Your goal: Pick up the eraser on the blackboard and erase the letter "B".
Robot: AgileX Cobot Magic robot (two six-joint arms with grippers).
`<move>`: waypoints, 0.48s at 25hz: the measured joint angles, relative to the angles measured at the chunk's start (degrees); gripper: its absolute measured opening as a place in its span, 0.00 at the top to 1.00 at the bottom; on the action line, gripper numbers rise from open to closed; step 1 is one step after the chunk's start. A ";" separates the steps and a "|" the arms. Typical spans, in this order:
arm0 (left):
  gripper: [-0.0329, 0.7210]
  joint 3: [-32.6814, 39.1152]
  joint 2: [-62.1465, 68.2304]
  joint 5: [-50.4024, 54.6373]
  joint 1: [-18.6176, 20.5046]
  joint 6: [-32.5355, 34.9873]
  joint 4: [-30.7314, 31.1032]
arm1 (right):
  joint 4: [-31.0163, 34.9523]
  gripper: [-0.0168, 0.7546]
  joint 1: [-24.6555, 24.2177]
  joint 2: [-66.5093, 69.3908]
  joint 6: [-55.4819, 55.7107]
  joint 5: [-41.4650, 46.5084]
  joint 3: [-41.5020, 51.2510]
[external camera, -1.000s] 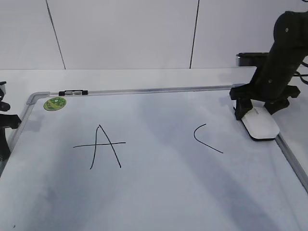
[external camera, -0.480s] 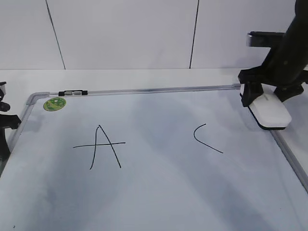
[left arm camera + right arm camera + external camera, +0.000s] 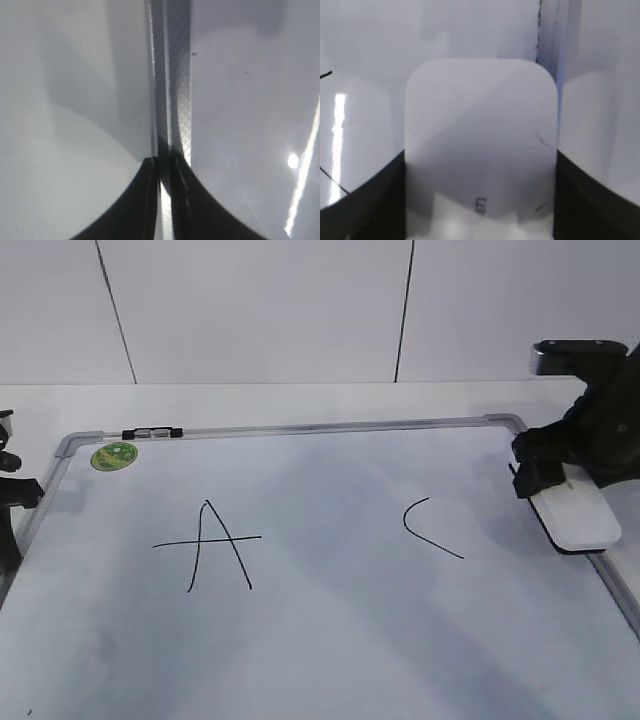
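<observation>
The white eraser [image 3: 577, 516] sits between the fingers of my right gripper [image 3: 568, 490] at the right edge of the whiteboard [image 3: 330, 650], over its silver frame. In the right wrist view the eraser [image 3: 480, 130] fills the gap between both dark fingers, with grey lettering on top, and my right gripper [image 3: 480, 165] is shut on it. The board shows a black "A" [image 3: 210, 545] and a "C" [image 3: 425, 528]. No letter "B" shows between them. My left gripper [image 3: 164, 162] is shut and empty over the board's frame [image 3: 175, 75], at the left edge [image 3: 10, 495].
A round green magnet [image 3: 114, 455] sits at the board's far left corner. A small black and silver clip [image 3: 151, 432] lies on the top frame. The board's right frame [image 3: 615, 585] runs just under the eraser. A white wall stands behind.
My right gripper has carried the eraser to the right, along the board's right frame, and now a little nearer. The left arm has not moved.
</observation>
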 joint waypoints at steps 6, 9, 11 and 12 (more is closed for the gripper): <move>0.90 0.00 0.00 0.00 0.00 0.00 -0.09 | 0.26 0.26 0.00 1.16 -1.02 -4.03 0.26; 0.90 0.00 0.00 0.00 0.00 0.00 -0.09 | 0.26 0.26 0.00 3.37 -1.11 -4.03 0.26; 0.90 0.00 0.00 0.00 0.00 0.00 -0.09 | 0.30 0.26 0.00 4.18 -1.11 -4.03 0.26; 0.90 0.00 0.00 0.02 0.00 0.00 -0.09 | 0.30 0.26 0.00 4.39 -1.11 -4.03 0.26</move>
